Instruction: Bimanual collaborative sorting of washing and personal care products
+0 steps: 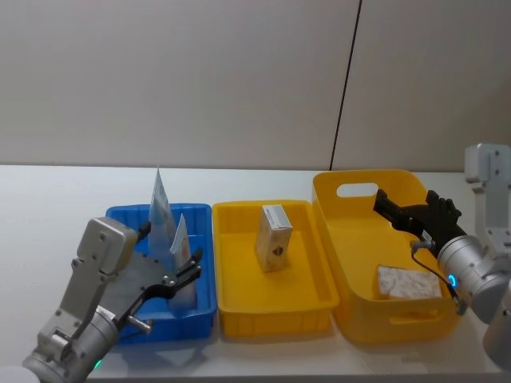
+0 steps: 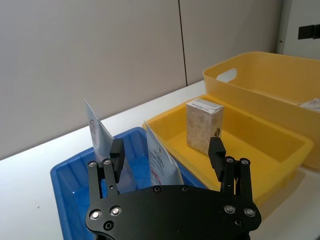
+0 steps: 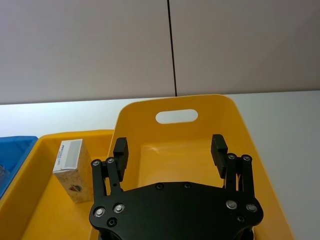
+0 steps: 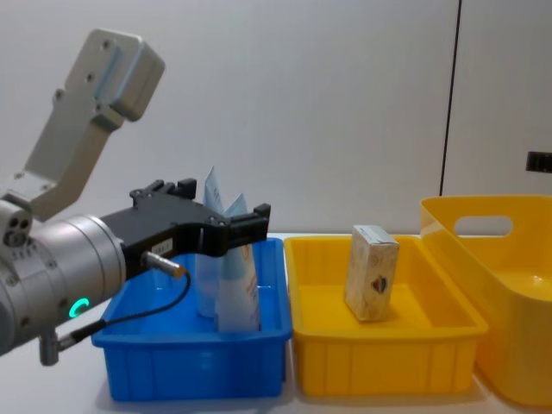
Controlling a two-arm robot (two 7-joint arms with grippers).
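Blue tray (image 1: 180,325), yellow tray (image 1: 275,319) and basket (image 1: 351,267) smooth glossy plastic; box (image 1: 274,237) matt cardboard; tubes (image 1: 160,209) smooth plastic; left hand (image 2: 166,147) and right hand (image 3: 170,146) matt black, shiny metal screws; table (image 1: 64,199) matt white.

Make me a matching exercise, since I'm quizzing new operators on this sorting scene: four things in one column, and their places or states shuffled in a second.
Things:
1. squeeze tubes
2. cream box
3. pale packet
4. right tool

Places or states:
A. lying flat in the handled basket
B. open, above the handled basket
C. standing in the blue tray
D. upright in the yellow tray

Pairs: 1-C, 2-D, 3-A, 4-B.
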